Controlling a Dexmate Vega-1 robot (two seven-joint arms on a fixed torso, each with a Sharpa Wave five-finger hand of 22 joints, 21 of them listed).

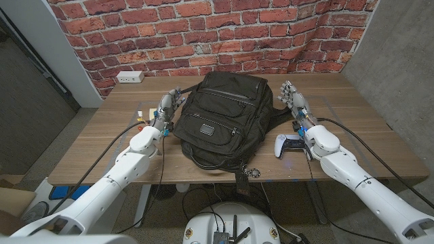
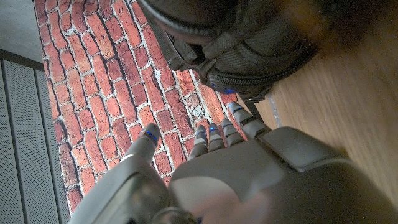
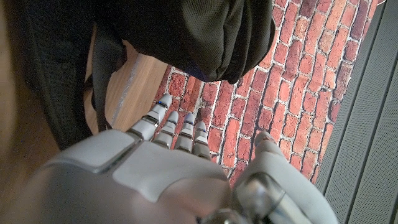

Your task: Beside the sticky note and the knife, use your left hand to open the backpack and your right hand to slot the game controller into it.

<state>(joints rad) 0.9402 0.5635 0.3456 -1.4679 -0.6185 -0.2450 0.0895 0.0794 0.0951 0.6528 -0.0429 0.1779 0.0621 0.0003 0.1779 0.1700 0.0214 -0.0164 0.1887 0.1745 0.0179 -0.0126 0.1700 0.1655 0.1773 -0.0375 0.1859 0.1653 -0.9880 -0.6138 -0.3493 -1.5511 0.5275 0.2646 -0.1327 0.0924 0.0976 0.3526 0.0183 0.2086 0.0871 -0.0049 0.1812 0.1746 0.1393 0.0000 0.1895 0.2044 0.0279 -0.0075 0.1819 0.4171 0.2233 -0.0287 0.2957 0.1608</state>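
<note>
My left hand (image 1: 167,106) is empty, fingers spread, just left of the black backpack (image 1: 220,118); my right hand (image 1: 296,100) likewise, but just right of it, the game controller (image 1: 290,145) behind its wrist. I'd find the zipper pull first, then pinch firmly.

My right arm (image 1: 339,159) covers part of the game controller (image 1: 290,146), so I see only its left side. At the left of the frame, tiny things (image 1: 140,116) sit by my left arm (image 1: 132,156). They are too small to tell what they are. The backpack (image 1: 220,118) hides the tabletop (image 1: 102,146) under it. A small tag (image 1: 245,177) hangs at its front edge, too small to read. In my left wrist view the backpack (image 2: 249,43) is cut off at the top and looks blurry. In my right wrist view it (image 3: 180,34) is cut off at the top too.
</note>
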